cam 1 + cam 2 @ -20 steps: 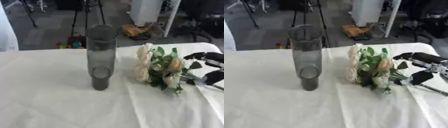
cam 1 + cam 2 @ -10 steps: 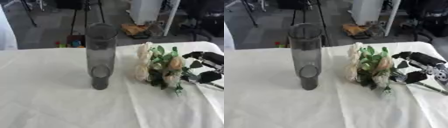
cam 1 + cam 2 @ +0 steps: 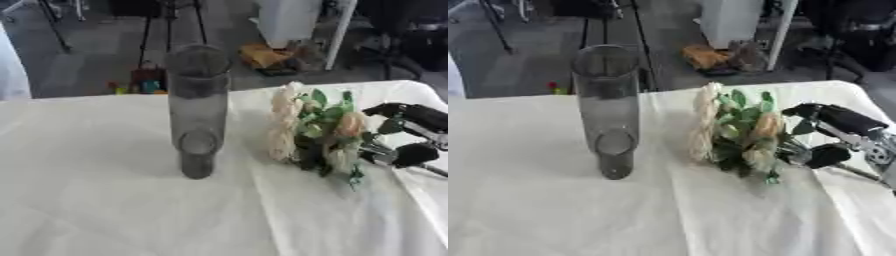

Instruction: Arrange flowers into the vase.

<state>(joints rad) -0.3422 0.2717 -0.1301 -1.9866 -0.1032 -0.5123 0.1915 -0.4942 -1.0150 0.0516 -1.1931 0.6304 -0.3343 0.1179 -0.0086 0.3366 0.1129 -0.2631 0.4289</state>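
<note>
- At the right edge of the table [image 3: 105, 210], which is covered with a white cloth, the right hand [image 3: 837, 137] is seen, with its dark fingers curved around the stem end of the flowers [image 3: 737, 132].
- The thumb is placed below and the fingers above the stems, so the bunch appears to be pinched, although the contact itself is partly hidden by leaves.
- The flowers are laid on the cloth with the long axis across the table: stems toward the right edge, pale blooms toward the middle.
- A little further, left of the blooms and apart from them, the vase [image 3: 197, 107] is standing upright, tall, narrow and of grey glass, with its mouth open at the top.
- The left hand is not seen in either view, so the right hand is judged to be the nearer one.
- For the next move, it is judged that the bunch must be lifted, turned stems-down, and carried left over the mouth.
</note>
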